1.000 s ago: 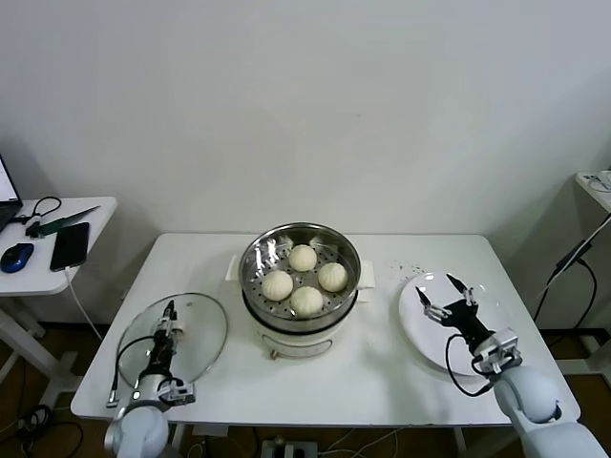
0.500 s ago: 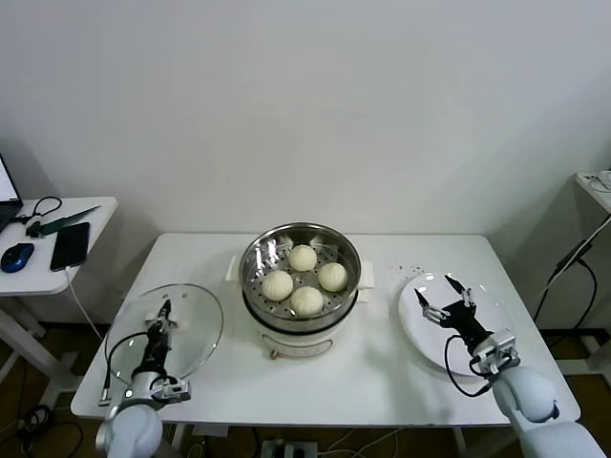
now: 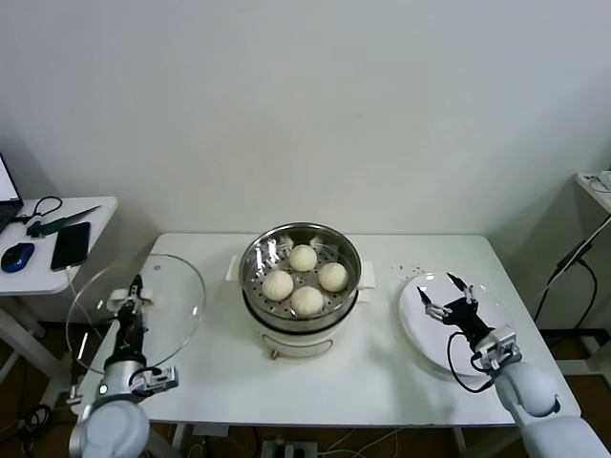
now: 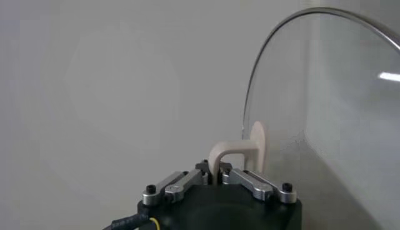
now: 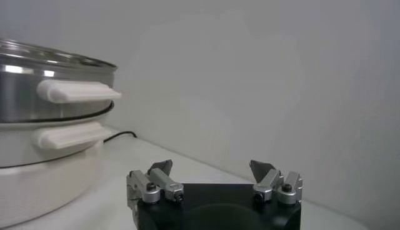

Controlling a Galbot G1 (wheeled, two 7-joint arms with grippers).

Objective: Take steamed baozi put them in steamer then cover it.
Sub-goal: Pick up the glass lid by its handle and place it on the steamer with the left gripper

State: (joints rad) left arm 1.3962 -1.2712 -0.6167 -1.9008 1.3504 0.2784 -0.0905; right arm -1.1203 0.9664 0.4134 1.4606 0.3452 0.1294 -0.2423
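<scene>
In the steamer (image 3: 301, 286) you see all four steamed baozi (image 3: 305, 300). Your left gripper (image 3: 132, 298) pinches the cover (image 3: 143, 301) handle; covering remains. Your right gripper (image 3: 451, 298) waits, fingers wide, empty.

Bare table (image 3: 382, 367) between steamer (image 3: 301, 286) and white plate (image 3: 425, 329).

The head view looks down and forward over the whole table (image 3: 382, 372), facing the far wall. The left wrist view sits close behind the left gripper (image 4: 214, 174), with the cover (image 4: 325, 94) on the right. The right wrist view looks low across the table toward the steamer (image 5: 50, 94), which the head view also shows.
</scene>
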